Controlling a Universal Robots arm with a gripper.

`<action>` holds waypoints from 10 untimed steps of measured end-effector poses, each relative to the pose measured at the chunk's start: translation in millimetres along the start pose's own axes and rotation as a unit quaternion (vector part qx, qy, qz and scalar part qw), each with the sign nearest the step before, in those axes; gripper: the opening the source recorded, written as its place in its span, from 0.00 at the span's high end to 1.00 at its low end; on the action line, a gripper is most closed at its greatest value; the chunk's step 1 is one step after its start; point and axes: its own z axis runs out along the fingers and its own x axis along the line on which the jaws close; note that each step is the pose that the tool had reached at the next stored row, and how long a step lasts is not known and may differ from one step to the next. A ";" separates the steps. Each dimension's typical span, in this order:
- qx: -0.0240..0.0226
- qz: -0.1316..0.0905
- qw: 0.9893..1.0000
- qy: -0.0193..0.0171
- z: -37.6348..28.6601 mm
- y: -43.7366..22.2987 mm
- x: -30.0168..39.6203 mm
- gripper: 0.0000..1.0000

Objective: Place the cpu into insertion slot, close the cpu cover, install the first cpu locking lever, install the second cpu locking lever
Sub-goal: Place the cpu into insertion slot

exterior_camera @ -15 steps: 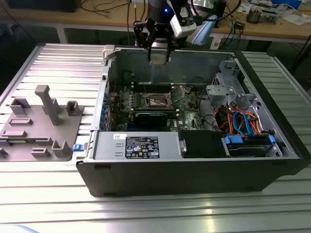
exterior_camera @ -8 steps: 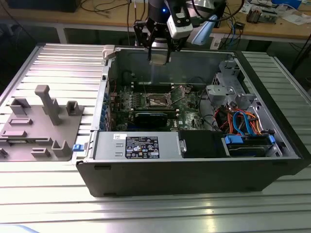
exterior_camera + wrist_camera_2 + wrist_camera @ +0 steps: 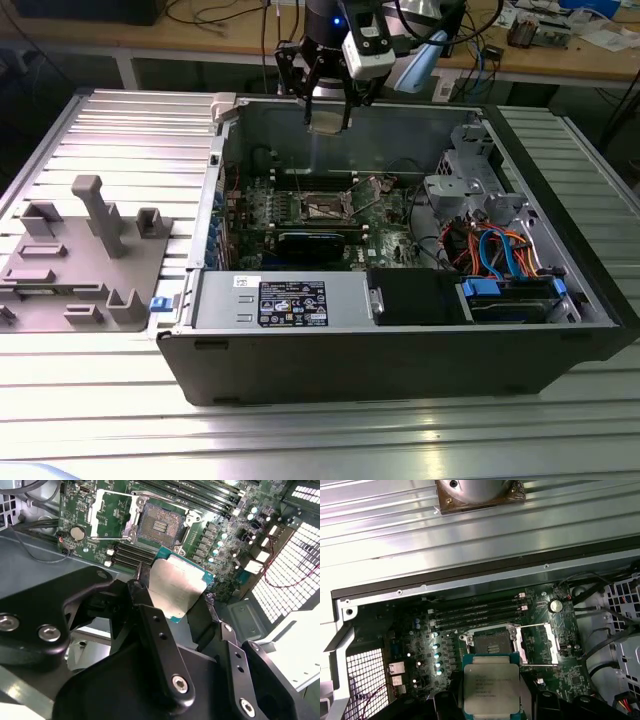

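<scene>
The gripper [image 3: 327, 116] is clamped on the chip [image 3: 492, 687] by two opposite edges, high above the open computer case [image 3: 400, 345] and well clear of the bare socket [image 3: 492, 641]. The chip looks light, stiff and slick-topped. Its underside is probably delicate, so the edges suit.

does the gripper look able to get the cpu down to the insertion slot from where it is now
Probably yes. The gripper, shut on the cpu, hangs above the open computer case; the insertion slot lies bare, with the cpu cover swung aside.
</scene>
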 end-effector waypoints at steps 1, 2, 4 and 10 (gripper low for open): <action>0.000 0.000 1.000 0.000 0.0 0.0 0.0 0.46; 0.000 0.000 1.000 0.000 0.0 0.0 0.0 0.46; 0.000 0.000 1.000 0.000 0.0 0.0 0.0 0.46; -0.001 0.071 0.997 -0.006 0.4 0.0 0.0 0.46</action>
